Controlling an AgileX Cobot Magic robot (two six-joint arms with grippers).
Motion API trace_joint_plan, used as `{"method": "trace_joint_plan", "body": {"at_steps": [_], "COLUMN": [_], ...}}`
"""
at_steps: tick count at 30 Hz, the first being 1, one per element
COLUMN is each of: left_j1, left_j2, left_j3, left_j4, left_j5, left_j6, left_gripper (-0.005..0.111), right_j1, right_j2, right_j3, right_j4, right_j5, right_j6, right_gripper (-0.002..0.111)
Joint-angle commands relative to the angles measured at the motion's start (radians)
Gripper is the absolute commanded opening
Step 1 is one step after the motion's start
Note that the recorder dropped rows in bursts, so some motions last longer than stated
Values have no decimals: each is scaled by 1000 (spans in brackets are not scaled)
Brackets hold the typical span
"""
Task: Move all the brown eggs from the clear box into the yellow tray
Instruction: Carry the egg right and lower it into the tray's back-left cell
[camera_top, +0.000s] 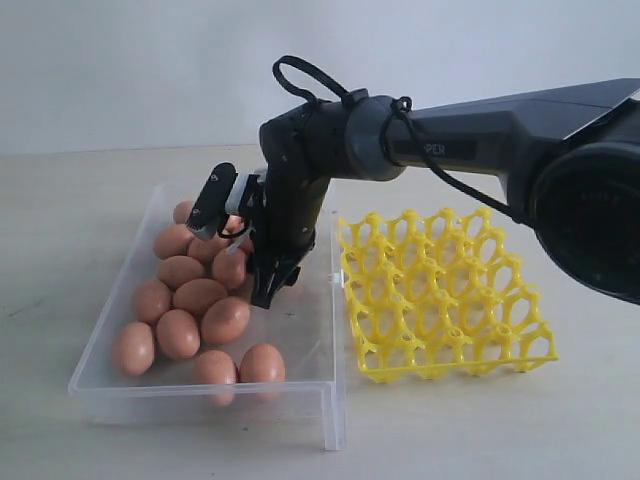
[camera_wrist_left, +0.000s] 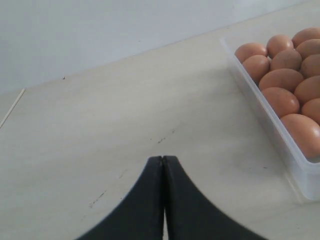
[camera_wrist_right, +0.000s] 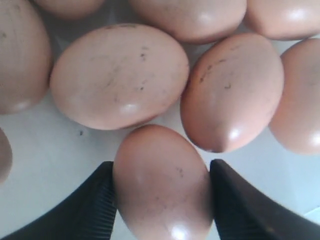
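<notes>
- Plainly, the brown eggs (camera_top: 199, 296) are crowded into the left and middle of the clear box (camera_top: 200, 402), at centre-left of the exterior frame. All that are seen lie within its low walls (some are hidden behind the arm).
- The right gripper (camera_wrist_right: 162, 167) is seen inside the box at the right edge of the heap. Its two dark fingers (camera_wrist_right: 95, 205) are pressed against opposite flanks of the clasped egg (camera_wrist_right: 160, 195). Whether that egg is raised off the floor cannot be told.
- Two neighbouring eggs are packed close against the clasped egg's far end, so little room is found there.
- A strip of bare box floor is seen on the box's right side, between the heap and the wall nearest the tray.
- The yellow tray (camera_top: 452, 366) is placed at centre-right, just beside that wall with a narrow gap between, its pointed posts upward.
- Open table (camera_top: 500, 430) is seen across the lower right of the exterior frame.
- The left gripper (camera_wrist_left: 162, 159) is clenched on nothing, its fingers pressed together over bare table, apart from the box's outer wall.
- The letters "PER" are read in pale print on the arm (camera_top: 470, 135); the start of the word is covered by a black cable (camera_top: 400, 125).
</notes>
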Motion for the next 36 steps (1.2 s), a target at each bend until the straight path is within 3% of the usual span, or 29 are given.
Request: {"method": "trace_joint_plan", "body": {"at_steps": [1, 2, 6, 8, 12, 19, 36], "left_j1": [2, 2, 2, 2, 2, 2, 2], "left_j2": [-6, -6, -6, -6, -6, -6, -6], "left_j3": [-4, -4, -4, -4, -4, -4, -4], "left_j4": [0, 0, 0, 0, 0, 0, 0], "left_j5": [-6, -6, -6, -6, -6, -6, -6], "left_j6": [-4, -4, -4, -4, -4, -4, -4], "left_gripper": [0, 0, 0, 0, 0, 0, 0], "right_j1": [-6, -6, -6, -7, -66, -200, -268], "right_j2": [1, 1, -20, -86, -347, -484, -287], "right_j3": [-6, -6, -6, 28, 367, 812, 880], "right_j4": [34, 48, 48, 76, 15, -41, -68], "right_j5": [-12, -8, -17, -123, -633, -1181, -1394], "right_j6": [-3, -3, 38, 125, 386, 645, 735], "right_gripper": [7, 0, 0, 0, 0, 0, 0]}}
